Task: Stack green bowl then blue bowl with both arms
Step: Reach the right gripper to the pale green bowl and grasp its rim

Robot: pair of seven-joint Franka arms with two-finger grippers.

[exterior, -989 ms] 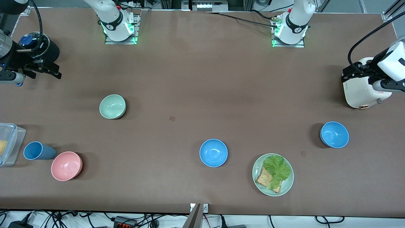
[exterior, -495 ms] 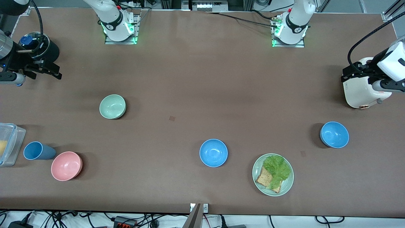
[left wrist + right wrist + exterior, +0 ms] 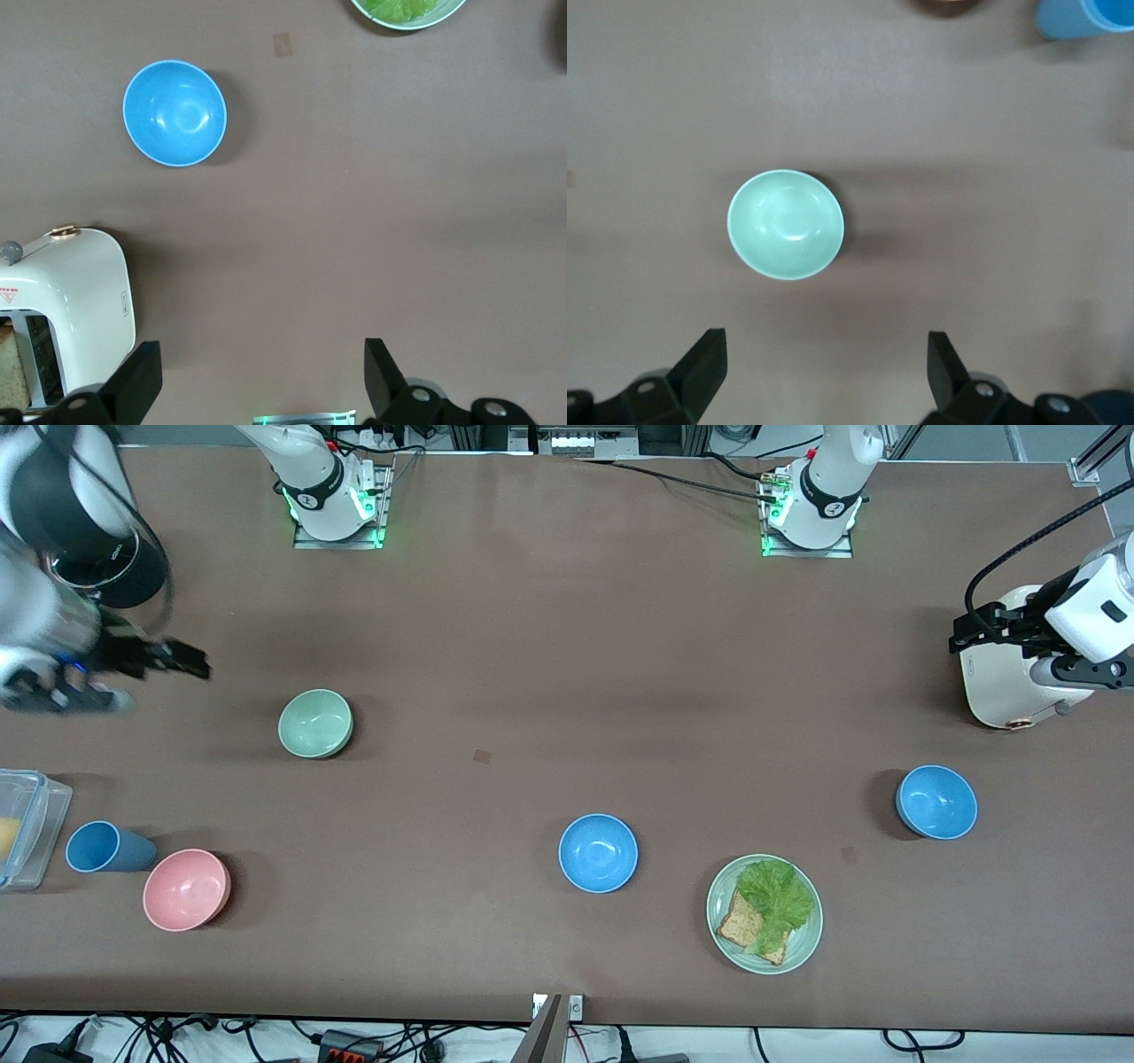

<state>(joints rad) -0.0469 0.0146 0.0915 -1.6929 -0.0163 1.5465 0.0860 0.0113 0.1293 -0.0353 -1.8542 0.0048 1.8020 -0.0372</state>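
The right end effector (image 3: 190, 662) has swung toward the green bowl (image 3: 315, 724), fingers apart; left end effector (image 3: 964, 629) spread over the toaster (image 3: 1001, 682).

I see a plain brown tabletop (image 3: 567, 646). The green bowl (image 3: 315, 724) is pale sage, the blue bowl (image 3: 598, 853) bright sky-blue like the second blue bowl (image 3: 936, 802), the pink bowl (image 3: 186, 889) soft pink, the toaster (image 3: 1001, 682) cream-white.

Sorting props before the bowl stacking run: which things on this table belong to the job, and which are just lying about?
Job:
- green bowl
- blue bowl, or its twin
- right pincer, open, beside the green bowl
- left pincer, open, over the toaster

Lying about:
- pink bowl
- blue cup
- plate of lettuce and bread
- clear container
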